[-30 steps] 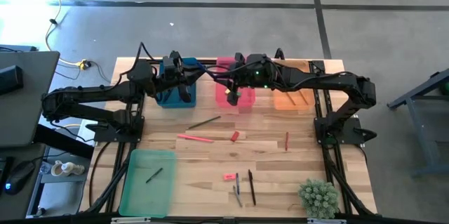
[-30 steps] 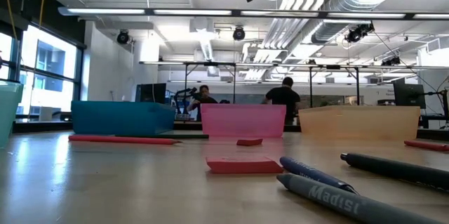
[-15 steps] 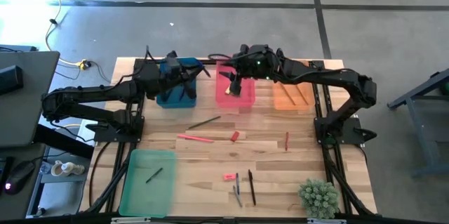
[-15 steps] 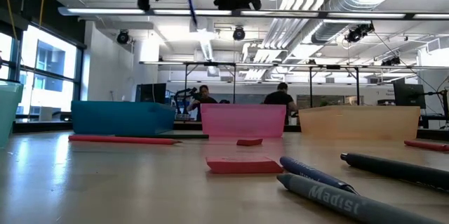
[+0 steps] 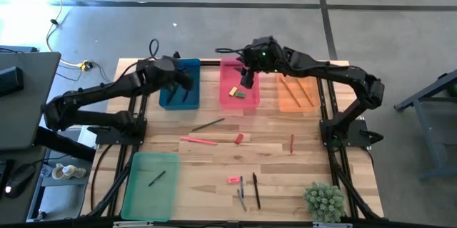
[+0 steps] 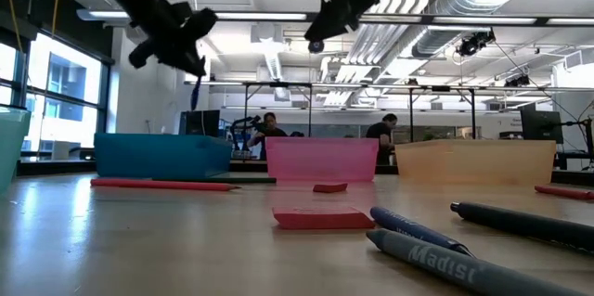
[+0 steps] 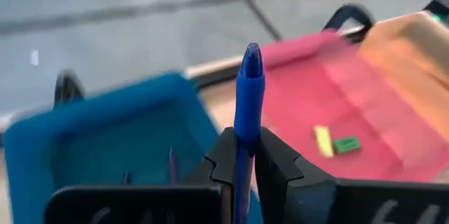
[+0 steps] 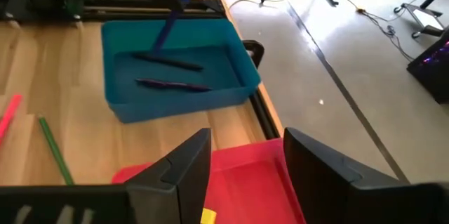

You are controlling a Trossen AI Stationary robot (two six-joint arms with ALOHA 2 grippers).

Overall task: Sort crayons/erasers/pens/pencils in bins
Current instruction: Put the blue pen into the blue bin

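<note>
My left gripper (image 5: 184,79) hangs over the blue bin (image 5: 170,98), shut on a blue pen (image 7: 249,83). Two dark pens (image 8: 168,61) lie in that bin. My right gripper (image 8: 245,154) stands open above the far end of the pink bin (image 5: 239,103) and holds nothing. In the pink bin lie a yellow eraser (image 7: 323,140) and a green eraser (image 7: 346,144). The orange bin (image 5: 296,98) holds pencils. The light green bin (image 5: 146,185), at the near left, holds one crayon (image 5: 157,178). My left gripper pinches the blue pen's barrel (image 7: 243,136) between its two fingers. The capped end sticks out well past the fingertips. The pen (image 6: 194,92) slants down below the gripper, clear of the blue bin.
An olive pencil (image 5: 208,125), a red-pink pencil (image 5: 198,141), a red crayon, a red eraser, a pink eraser (image 5: 233,179) and dark pens (image 5: 255,191) lie loose on the table. A green plant (image 5: 325,201) stands at the near right corner.
My left gripper has swung with the blue pen toward the table's left, away from the right gripper and over the blue bin. It has sunk and tipped downward. My right gripper has drawn back toward the far edge, and the two erasers in the pink bin now show.
</note>
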